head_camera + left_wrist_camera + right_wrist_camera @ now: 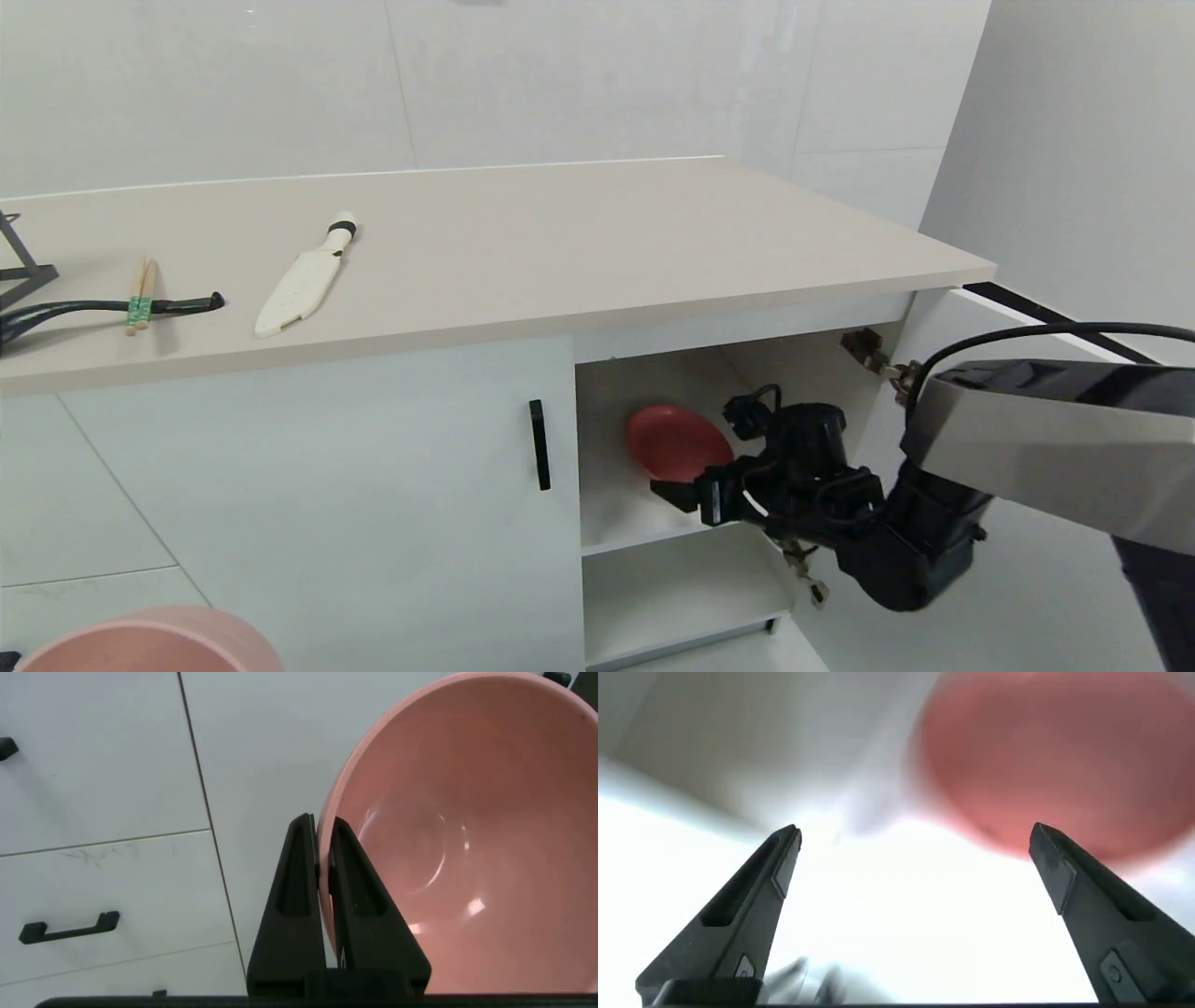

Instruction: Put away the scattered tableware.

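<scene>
Landmark: the open cupboard (644, 392) under the counter (560, 243).

- Red plate (677, 441) is inside the cupboard on the upper shelf (621, 523), tilted up towards the back wall. The shelf is bare to the plate's left, and the lower shelf (672, 597) has open room.
- Right hand (681, 490) is at the cupboard mouth, just in front of the plate's lower edge. Its fingers are spread wide with nothing between them (915, 835). In the right wrist view the plate (1064, 765) is blurred beyond the fingertips, so I cannot tell whether they touch.
- The cupboard door is swung out to the right and is mostly hidden behind the right arm. A hinge (868, 350) shows at the top.
- Pink bowl (159, 639) is low and well left of the cupboard, cut off by the frame edge. Left hand (322, 826) is pressed together on its rim, one finger inside and one outside. The bowl's inside (448, 840) is bare.
- On the counter, above and left of the cupboard, are a white knife (303, 280) and chopsticks (140, 297). The chopsticks lie across a black cord-like item (103, 305), hard to make out. All three lie close to the front edge.
</scene>
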Robot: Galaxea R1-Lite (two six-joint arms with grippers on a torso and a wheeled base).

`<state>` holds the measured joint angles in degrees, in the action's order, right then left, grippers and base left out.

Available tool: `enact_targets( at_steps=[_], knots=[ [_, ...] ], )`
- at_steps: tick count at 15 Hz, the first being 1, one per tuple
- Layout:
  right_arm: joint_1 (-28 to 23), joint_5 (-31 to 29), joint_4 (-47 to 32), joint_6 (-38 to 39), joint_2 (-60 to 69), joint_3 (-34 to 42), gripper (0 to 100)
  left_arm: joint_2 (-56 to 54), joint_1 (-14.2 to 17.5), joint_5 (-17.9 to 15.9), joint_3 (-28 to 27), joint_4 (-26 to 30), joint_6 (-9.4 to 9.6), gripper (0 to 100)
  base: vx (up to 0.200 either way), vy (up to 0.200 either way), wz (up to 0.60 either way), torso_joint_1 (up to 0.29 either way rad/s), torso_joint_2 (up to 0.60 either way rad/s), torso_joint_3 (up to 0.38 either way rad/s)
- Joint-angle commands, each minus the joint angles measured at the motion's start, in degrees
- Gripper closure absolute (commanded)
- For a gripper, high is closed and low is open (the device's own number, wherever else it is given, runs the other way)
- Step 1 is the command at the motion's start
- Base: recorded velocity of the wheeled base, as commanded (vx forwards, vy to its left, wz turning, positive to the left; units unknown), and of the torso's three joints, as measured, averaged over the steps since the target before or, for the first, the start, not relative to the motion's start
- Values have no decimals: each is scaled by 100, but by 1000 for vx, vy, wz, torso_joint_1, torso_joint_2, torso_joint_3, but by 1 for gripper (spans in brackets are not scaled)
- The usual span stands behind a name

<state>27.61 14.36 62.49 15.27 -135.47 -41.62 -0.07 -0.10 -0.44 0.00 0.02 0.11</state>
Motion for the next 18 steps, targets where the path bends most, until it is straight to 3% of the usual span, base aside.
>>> enact_targets(
  at_steps=[1, 2, 4, 5, 6, 7, 9, 10, 11, 12, 13, 14, 16, 17, 18],
  knots=[
    [667, 5, 686, -7, 1665, 1929, 0, 7, 1, 0, 0, 6, -2, 100, 0, 0, 0, 0, 0, 0],
    [965, -12, 888, -7, 2262, 2729, 0, 7, 1, -123, 0, 6, 15, 100, 0, 0, 0, 0, 0, 0],
    [1264, -39, 897, -7, 2965, 3336, 0, 7, 1, -308, -88, -205, 15, 100, 0, 0, 0, 0, 0, 0],
    [1502, -56, 879, -7, 3712, 3819, 0, 289, 45, -316, -1283, -890, -389, 100, 0, 0, 0, 0, 0, 0],
    [1519, -56, 861, -7, 3967, 3933, 0, 517, 36, -308, -1582, -881, -494, 100, 0, 0, 0, 0, 0, 0],
    [1581, -65, 835, -7, 4556, 4162, 0, 807, 27, -466, -1854, -556, -477, 100, 0, 0, 0, 0, 0, 0],
    [1651, -320, 484, 2, 5215, 4162, 0, 1220, 54, -1529, -1863, 182, -468, 100, 0, 0, 0, 0, 0, 0],
    [1686, -417, 141, 11, 5699, 4162, 0, 1598, 98, -1934, -1881, 173, -283, 100, 0, 0, 0, 0, 0, 0],
    [1712, -452, -299, 2, 6235, 4136, 0, 2125, 124, -2118, -1986, 165, 341, 100, 0, 0, 0, 0, 0, 0],
    [1730, -460, -712, -7, 6622, 4065, 0, 2706, 71, -2127, -2188, 165, 1114, 100, 0, 0, 0, 0, 0, 0],
    [1721, -460, -835, -7, 6745, 4030, 0, 2952, 45, -2127, -2303, 165, 1457, 100, 0, 0, 0, 0, 0, 0],
    [1712, -478, -993, -7, 6868, 3898, 0, 3743, -140, -2109, -2698, 165, 2248, 100, 0, 0, 0, 0, 0, 0],
    [1712, -601, -1019, -7, 6868, 3837, 0, 4296, -447, -2039, -3015, 165, 2380, 100, 0, 0, 0, 0, 0, 0],
    [1712, -619, -1028, -7, 6833, 3793, 0, 4683, -799, -1802, -3208, 165, 2380, 100, 0, 0, 0, 0, 0, 0],
    [1721, -619, -1037, -7, 6780, 3696, 0, 5070, -1396, -1424, -3410, 129, 2318, 100, 0, 0, 0, 0, 0, 0]
  ],
)
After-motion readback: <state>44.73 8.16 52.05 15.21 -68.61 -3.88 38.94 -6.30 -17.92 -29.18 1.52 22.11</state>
